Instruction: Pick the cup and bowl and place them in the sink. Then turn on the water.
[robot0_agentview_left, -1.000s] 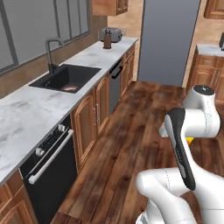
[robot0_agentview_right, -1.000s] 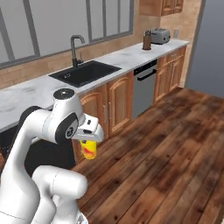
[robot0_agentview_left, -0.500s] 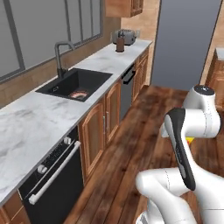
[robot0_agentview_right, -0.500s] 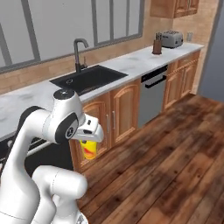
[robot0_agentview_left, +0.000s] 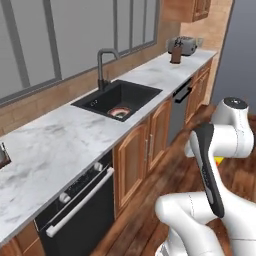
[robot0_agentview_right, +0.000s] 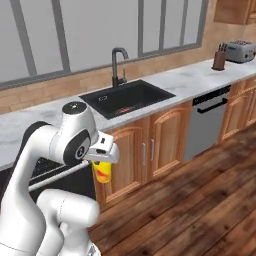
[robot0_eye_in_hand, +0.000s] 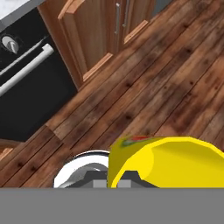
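My gripper (robot0_agentview_right: 102, 167) hangs low in front of the counter cabinets, shut on the small yellow cup (robot0_agentview_right: 102, 173), whose red-orange mark shows on its side. In the hand view the cup (robot0_eye_in_hand: 170, 162) sits large at the bottom, over the wooden floor. A sliver of the cup (robot0_agentview_left: 218, 160) peeks from behind my arm. The black sink (robot0_agentview_left: 137, 91) lies in the marble counter, with a red-and-white bowl in it and a black gooseneck faucet (robot0_agentview_left: 103, 66) behind it. From the right I see the sink (robot0_agentview_right: 145, 90) and faucet (robot0_agentview_right: 117, 64) up and to the right of the cup. No running water is in view.
A toaster (robot0_agentview_right: 241, 50) and knife block (robot0_agentview_right: 218, 59) stand at the counter's far right end. A black oven (robot0_agentview_left: 75, 200) sits under the counter left of the sink and a dishwasher (robot0_agentview_right: 210, 122) to its right. Wooden floor (robot0_agentview_right: 200, 200) stretches beside the cabinets.
The whole picture has shifted as the base moved: the sink and counter are now nearer and seen more head-on. The cup stays in the shut gripper.
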